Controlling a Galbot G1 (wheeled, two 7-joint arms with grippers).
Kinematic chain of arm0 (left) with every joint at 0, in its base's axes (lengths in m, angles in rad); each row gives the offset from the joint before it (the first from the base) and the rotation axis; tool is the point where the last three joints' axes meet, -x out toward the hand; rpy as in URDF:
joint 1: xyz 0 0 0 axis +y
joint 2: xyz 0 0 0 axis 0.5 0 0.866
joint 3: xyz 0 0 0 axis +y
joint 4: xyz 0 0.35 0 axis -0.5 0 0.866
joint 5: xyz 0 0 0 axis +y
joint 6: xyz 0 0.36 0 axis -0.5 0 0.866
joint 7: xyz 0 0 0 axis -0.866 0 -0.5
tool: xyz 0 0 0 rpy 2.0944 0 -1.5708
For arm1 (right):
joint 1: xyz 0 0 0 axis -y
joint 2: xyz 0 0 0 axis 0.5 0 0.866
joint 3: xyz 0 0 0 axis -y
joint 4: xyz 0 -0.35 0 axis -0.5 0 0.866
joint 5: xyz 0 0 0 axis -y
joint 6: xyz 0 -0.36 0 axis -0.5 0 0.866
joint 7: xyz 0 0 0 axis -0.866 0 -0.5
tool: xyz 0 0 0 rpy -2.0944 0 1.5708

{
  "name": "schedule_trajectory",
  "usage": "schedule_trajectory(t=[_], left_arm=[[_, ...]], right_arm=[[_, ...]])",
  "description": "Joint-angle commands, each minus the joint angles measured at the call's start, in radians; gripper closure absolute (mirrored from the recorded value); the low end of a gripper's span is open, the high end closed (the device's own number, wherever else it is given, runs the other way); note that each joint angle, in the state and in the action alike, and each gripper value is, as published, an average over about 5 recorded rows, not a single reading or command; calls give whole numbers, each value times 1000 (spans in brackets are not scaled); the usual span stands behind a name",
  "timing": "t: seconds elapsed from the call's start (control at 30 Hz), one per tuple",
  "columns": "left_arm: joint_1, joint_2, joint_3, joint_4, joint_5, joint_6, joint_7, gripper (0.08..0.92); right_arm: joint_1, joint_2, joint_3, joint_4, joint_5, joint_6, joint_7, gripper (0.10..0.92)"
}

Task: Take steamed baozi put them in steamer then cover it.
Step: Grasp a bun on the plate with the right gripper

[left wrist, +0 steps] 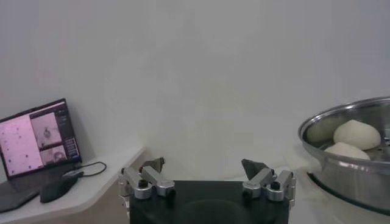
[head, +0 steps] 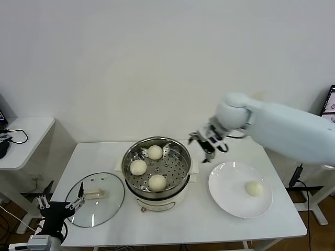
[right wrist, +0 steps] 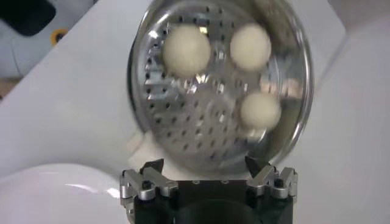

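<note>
Three smooth cream-white buns (head: pixel 148 167) already sit in the shiny steel steamer pot (head: pixel 181 177), one's left on the flat white plate (head: pixel 226 197). Right claw (head: pixel 208 142) hangs released and empty beside the pot rim; left claw (head: pixel 58 203), also released, waits near the clear glass lid (head: pixel 107 206). A hard squeeze would probably squash that last bun.

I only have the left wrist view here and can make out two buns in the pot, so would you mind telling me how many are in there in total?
Observer: Three baozi sit on the perforated tray of the steamer; your view hides the third.
Operator: Thank you. Are any left to move?
Observer: One, lying alone on the white plate to the robot's right of the steamer.
Operator: Where is the right pincer?
Observer: The right pincer is open and empty, in the air between the steamer and the plate.
Operator: And the cover?
Observer: The glass cover lies flat on the table, on the robot's left of the steamer, with the open left pincer near its edge.
</note>
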Motion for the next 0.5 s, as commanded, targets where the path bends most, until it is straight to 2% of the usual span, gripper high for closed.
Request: schedule_trajectory(t=[0.03,0.27,0.5], left_arm=[[-6,6,14,-3,1,1,1,177],[7,7,18,-12,6,1,1,177],[26,1,16,-21,18,1,1,177]], right_arm=[[-171,-381,102,76,-112,-73,-12,202],[-561,-465,387,26,-262,-14,-10,202],[-824,-414,629,-61,-343,8,-2,203]])
